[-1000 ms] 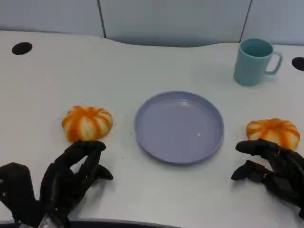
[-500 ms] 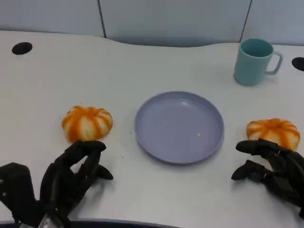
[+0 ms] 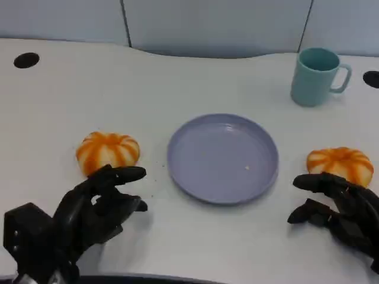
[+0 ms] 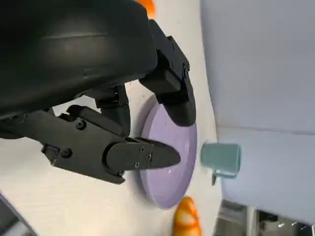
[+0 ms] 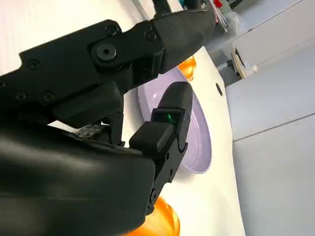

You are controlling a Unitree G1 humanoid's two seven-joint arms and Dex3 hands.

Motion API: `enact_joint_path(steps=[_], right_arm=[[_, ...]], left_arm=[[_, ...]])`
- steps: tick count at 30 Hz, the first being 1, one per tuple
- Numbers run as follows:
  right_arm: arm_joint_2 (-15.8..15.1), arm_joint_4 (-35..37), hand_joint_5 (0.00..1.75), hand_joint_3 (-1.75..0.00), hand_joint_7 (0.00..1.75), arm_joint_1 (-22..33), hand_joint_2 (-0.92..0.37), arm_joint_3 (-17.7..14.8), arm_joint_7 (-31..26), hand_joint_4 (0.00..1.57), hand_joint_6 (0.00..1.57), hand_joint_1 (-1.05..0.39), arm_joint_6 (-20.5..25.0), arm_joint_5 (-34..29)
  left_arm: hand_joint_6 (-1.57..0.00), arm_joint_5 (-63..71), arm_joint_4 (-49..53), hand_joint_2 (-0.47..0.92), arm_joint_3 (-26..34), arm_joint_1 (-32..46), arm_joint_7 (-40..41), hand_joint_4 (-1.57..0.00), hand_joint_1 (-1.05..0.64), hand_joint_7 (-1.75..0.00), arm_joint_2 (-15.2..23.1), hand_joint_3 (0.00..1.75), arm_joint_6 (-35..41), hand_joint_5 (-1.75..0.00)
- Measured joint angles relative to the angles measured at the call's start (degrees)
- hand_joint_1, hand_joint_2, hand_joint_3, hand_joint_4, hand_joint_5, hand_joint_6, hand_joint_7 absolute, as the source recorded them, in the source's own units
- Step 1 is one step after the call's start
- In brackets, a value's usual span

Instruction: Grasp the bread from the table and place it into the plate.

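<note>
Left hand (image 3: 98, 204) advanced toward bread (image 3: 108, 152) | fingers apart, empty

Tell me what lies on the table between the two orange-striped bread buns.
In the head view, the round lilac plate lies between the left orange-striped bun and the right orange-striped bun, touching neither; bare white table flanks it.

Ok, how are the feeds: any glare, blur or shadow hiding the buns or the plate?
Head view: even light, soft shadows, plate and both buns sharp, no glare. Left wrist view: rotated, left robot hand close and dark, covering part of the plate. Right wrist view: right robot hand blocks most of the scene.
</note>
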Motion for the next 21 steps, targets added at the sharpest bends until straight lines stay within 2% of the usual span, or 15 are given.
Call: enact_joint_path(steps=[2,5,9,11,15,19,21], right_arm=[[0.0,0.0,1.11,-0.06,0.60,0.0,-0.92,0.0,-0.1,0.61,0.77,-0.38,0.0,0.0],[0.0,0.0,1.11,-0.05,0.59,0.0,-0.92,0.0,-0.3,0.61,0.77,-0.38,0.3,0.0],[0.0,-0.1,1.11,-0.06,0.59,-0.1,-0.92,0.0,-0.5,0.61,0.77,-0.37,0.6,0.0],[0.0,-0.1,1.11,-0.06,0.59,-0.1,-0.92,0.0,-0.5,0.61,0.78,-0.36,0.6,0.0],[0.0,-0.4,1.12,-0.07,0.59,0.0,-0.92,0.2,-0.8,0.61,0.78,-0.38,0.6,-0.1],[0.1,-0.8,1.13,-0.07,0.59,0.1,-0.92,0.5,-1.1,0.61,0.79,-0.38,0.7,-0.2],[0.1,-0.8,1.12,-0.08,0.59,0.1,-0.92,0.5,-1.2,0.61,0.79,-0.37,0.6,-0.3]], left_arm=[[-0.40,2.8,-0.1,0.92,-0.8,0.0,1.5,-0.19,-0.51,-0.19,1.4,0.08,-4.1,-0.85],[-0.38,8.3,-0.4,0.92,-2.0,-0.1,5.4,-0.12,-0.58,-0.12,3.3,0.05,-9.3,-0.79],[-0.36,19.7,-1.4,0.91,-4.1,-1.7,14.1,-0.03,-0.58,-0.05,7.1,0.01,-13.0,-0.86],[-0.33,25.6,-2.7,0.92,-5.3,-2.8,18.9,-0.01,-0.60,-0.03,9.3,0.01,-14.6,-0.80],[-0.27,36.8,-8.5,0.92,-7.6,-4.0,26.7,0.00,-0.65,-0.01,13.0,0.01,-12.8,-0.59],[-0.24,44.4,-13.9,0.92,-9.8,-4.1,31.3,0.00,-0.69,0.00,14.9,0.04,-7.4,-0.51],[-0.20,48.7,-15.6,0.92,-11.3,-4.2,33.0,0.00,-0.73,-0.01,16.0,0.07,-4.3,-0.41]])
